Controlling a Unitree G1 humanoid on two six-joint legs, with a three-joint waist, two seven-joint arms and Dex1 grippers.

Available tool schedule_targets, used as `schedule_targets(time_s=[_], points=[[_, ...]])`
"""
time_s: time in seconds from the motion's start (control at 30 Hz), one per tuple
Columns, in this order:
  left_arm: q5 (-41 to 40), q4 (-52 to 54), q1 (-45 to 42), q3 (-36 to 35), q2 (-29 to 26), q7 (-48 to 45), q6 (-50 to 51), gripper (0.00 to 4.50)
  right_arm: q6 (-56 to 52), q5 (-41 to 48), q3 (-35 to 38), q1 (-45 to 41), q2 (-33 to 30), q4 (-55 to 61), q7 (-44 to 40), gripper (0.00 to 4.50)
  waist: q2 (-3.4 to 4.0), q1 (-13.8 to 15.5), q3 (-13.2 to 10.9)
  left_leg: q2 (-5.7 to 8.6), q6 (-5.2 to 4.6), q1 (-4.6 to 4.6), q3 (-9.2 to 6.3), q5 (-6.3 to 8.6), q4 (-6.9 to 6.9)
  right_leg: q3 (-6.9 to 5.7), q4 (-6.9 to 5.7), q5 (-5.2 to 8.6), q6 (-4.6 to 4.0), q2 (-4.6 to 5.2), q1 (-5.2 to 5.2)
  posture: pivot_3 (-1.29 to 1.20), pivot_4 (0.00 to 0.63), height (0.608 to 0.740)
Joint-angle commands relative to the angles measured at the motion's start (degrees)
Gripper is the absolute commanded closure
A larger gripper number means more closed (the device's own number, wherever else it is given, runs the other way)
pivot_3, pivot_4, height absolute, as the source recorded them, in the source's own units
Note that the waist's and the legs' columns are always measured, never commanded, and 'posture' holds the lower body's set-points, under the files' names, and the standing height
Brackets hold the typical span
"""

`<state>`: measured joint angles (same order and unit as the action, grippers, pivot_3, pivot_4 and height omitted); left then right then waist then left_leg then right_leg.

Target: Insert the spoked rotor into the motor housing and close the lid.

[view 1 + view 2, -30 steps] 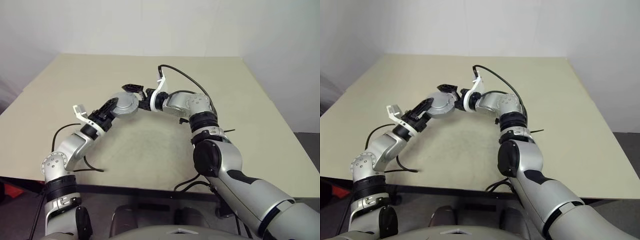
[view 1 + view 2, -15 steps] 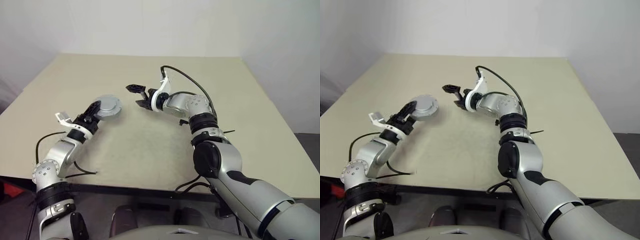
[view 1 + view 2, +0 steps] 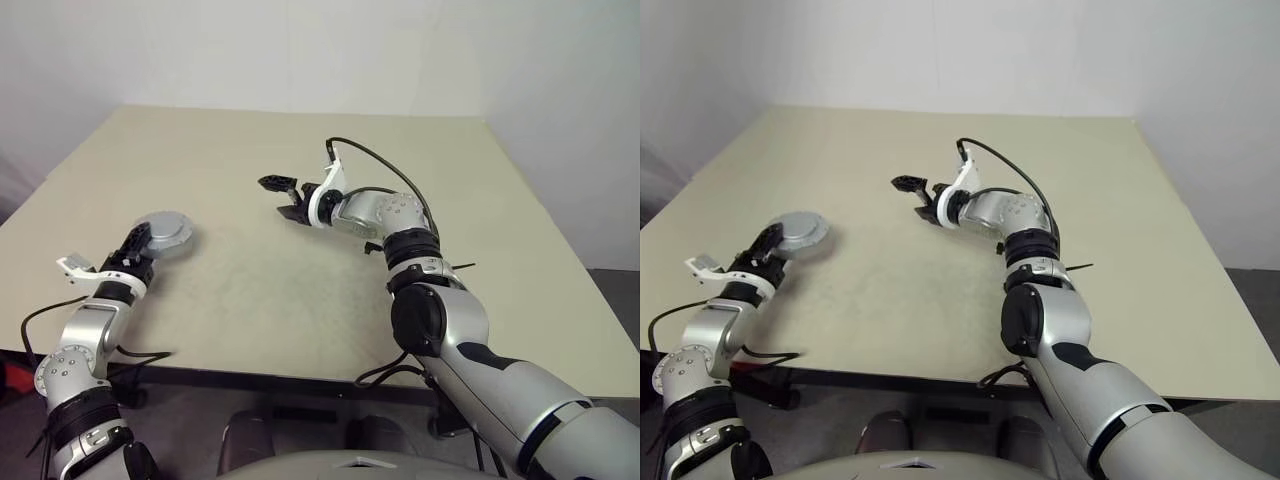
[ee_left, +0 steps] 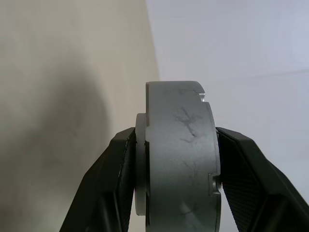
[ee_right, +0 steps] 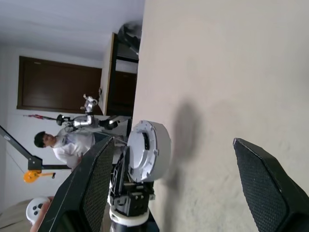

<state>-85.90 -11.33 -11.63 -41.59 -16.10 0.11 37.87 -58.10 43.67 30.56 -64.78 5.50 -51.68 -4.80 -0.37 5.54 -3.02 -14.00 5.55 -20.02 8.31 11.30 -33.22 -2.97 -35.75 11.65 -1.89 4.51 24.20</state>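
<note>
Your left gripper (image 3: pixel 150 240) is clamped on a round silver-grey motor assembly (image 3: pixel 167 231), held above the left part of the beige table (image 3: pixel 300 290). In the left wrist view you see it edge-on: two stacked grey rings, the wider one (image 4: pixel 181 154) scratched and notched, the black fingers (image 4: pixel 113 193) pressing on its two flat faces. You cannot tell from any view whether housing and lid are both in that stack, and its inside is hidden, so no rotor, spokes or copper windings can be made out. Its lower edge is cut off in that wrist view.

Your right gripper (image 3: pixel 284 198) hangs over the table's middle, well apart from the left one, its fingers spread wide with nothing between them.

In the right wrist view, past the table's edge, a person (image 5: pixel 67 142) is visible, small and indistinct.
</note>
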Motion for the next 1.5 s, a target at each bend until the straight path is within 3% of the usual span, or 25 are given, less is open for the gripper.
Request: schedule_targets(time_s=[0.03,0.3,0.7,0.73,0.9,0.93,1.23,1.5], points=[[2.08,0.8,-1.45,-2.16,-1.48,0.04,-3.61,2.09,-0.1,0.61,0.18,-0.83,-0.44,0.79,-0.19,0.05,-0.04,-0.05,0.01,0.0,0.0,0.02,0.0,0.0,0.0,0.0,0.0,-0.01,0.0,0.0,-0.01,0.0,0.0,0.74],[8.82,-5.06,-4.27,-3.54,-2.01,5.13,-9.14,2.09,0.32,0.62,0.44,-0.77,-0.32,0.57,0.24,0.05,-0.13,-0.02,0.03,-0.03,0.03,0.06,-0.02,-0.02,-0.01,0.0,-0.01,-0.04,0.0,-0.03,-0.05,0.0,0.0,0.74],[10.33,-3.96,-3.7,-3.07,-2.43,5.72,-7.15,2.09,0.54,0.48,0.33,-0.84,-0.14,0.25,0.55,0.05,-0.14,-0.08,0.04,-0.13,0.16,0.11,-0.01,-0.09,-0.02,0.01,-0.04,-0.11,-0.1,-0.12,-0.13,0.0,0.0,0.74],[10.33,-3.38,-3.26,-2.85,-2.46,5.52,-6.63,1.61,0.53,0.47,0.3,-0.79,-0.1,0.27,0.61,0.0,-0.13,-0.09,0.04,-0.14,0.17,0.12,-0.01,-0.1,-0.02,0.01,-0.04,-0.11,-0.1,-0.12,-0.14,0.0,0.0,0.74],[8.08,0.05,0.4,-2.6,-0.39,9.35,-2.96,0.14,1.04,-0.28,-0.17,-0.88,-0.35,-1.0,0.46,0.0,-0.14,-0.11,0.05,-0.15,0.17,0.14,-0.01,-0.1,-0.02,0.01,-0.03,-0.12,-0.12,-0.12,-0.15,0.0,0.0,0.74],[7.72,1.2,1.49,-2.13,0.3,10.06,-2.08,0.03,1.32,-0.56,-0.35,-0.91,-0.54,-1.47,0.23,0.0,-0.14,-0.17,0.05,-0.15,0.17,0.13,-0.01,-0.1,-0.02,0.01,-0.03,-0.12,-0.12,-0.13,-0.15,0.0,0.0,0.74],[3.24,9.98,9.65,2.07,3.09,14.15,5.39,0.03,2.28,-4.06,-2.8,-1.95,-2.97,-6.09,-3.48,0.0,-0.04,-0.1,0.09,-0.06,0.16,0.25,0.02,-0.07,-0.03,0.07,0.0,0.0,-0.3,-0.08,-0.36,0.0,0.0,0.74],[3.12,11.61,10.17,5.37,1.79,14.12,7.37,0.03,3.58,-8.42,-7.12,-1.19,-4.9,-5.69,-8.52,0.0,0.09,0.05,0.1,0.01,0.07,0.86,0.02,-0.01,-0.02,0.07,0.04,0.22,0.0,0.0,-1.01,0.0,0.0,0.74]])
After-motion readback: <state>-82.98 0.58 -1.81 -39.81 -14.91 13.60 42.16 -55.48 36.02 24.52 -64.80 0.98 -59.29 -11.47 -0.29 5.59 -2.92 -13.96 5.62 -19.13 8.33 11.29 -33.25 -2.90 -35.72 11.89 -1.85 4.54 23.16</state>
